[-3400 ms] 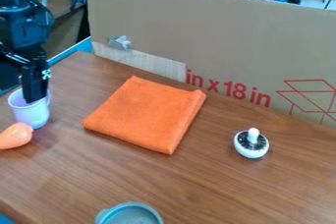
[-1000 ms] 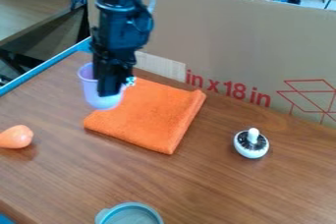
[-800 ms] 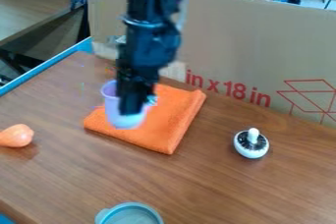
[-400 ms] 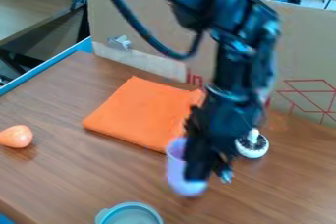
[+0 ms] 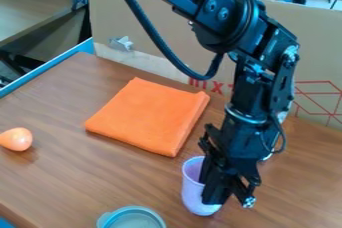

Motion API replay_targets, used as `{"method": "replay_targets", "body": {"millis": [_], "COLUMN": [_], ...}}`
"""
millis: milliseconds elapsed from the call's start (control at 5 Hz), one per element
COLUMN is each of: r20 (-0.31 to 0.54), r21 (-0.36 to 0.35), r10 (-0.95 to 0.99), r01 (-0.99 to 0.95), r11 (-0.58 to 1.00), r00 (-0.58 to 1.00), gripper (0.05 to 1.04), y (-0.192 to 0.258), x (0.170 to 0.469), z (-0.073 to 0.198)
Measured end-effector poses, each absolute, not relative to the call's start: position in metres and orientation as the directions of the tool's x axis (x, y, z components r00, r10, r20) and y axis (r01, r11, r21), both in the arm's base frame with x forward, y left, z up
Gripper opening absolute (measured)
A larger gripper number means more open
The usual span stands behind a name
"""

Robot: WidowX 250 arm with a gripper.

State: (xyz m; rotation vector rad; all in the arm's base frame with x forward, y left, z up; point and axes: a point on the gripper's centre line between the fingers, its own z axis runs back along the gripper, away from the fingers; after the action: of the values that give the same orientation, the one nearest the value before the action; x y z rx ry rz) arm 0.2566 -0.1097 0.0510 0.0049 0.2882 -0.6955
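Purple cup [image 5: 191, 192] in the camera view: it stands nearly upright at the gripper [image 5: 217, 197], whose jaws appear to pinch its side wall at the rim. Just beside it, towards the view's bottom edge, is a grey-blue bowl [image 5: 133, 208]; the folded orange cloth [image 5: 150, 117] lies farther back on the wooden table [image 5: 87, 182], apart from the cup, and a rounded orange object [image 5: 16, 139] sits at the left edge. The step in hand looks like carrying or placing the cup (whether its base touches the wood, I cannot tell). Next, I judge, the move calls for keeping it level, easing its base flat, clear of the bowl, and only then letting go.
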Motion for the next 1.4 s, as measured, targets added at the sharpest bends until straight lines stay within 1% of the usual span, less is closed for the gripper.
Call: {"method": "replay_targets", "body": {"millis": [200, 400, 600, 800, 1000, 1200, 1400], "r20": [-0.253, -0.26, -0.243, -0.165, -0.01, 0.02, -0.088], "r21": [-0.089, -0.117, -0.153, -0.13, -0.034, 0.03, 0.126], "r10": [-0.638, -0.652, -0.655, -0.627, -0.491, -0.281, -0.069], "r01": [0.639, 0.647, 0.639, 0.613, 0.491, 0.281, 0.08], "r11": [0.764, 0.753, 0.754, 0.779, 0.871, 0.959, 0.989], "r00": [0.727, 0.712, 0.715, 0.761, 0.871, 0.959, 0.994], "gripper": [0.117, 0.314, 0.615, 0.915, 1.011, 1.006, 1.005], "y": [-0.108, -0.109, -0.106, -0.089, -0.041, 0.0, 0.047], "x": [0.255, 0.249, 0.243, 0.243, 0.229, 0.215, 0.216], "z": [0.048, 0.044, 0.054, 0.086, 0.136, 0.15, 0.13]}}
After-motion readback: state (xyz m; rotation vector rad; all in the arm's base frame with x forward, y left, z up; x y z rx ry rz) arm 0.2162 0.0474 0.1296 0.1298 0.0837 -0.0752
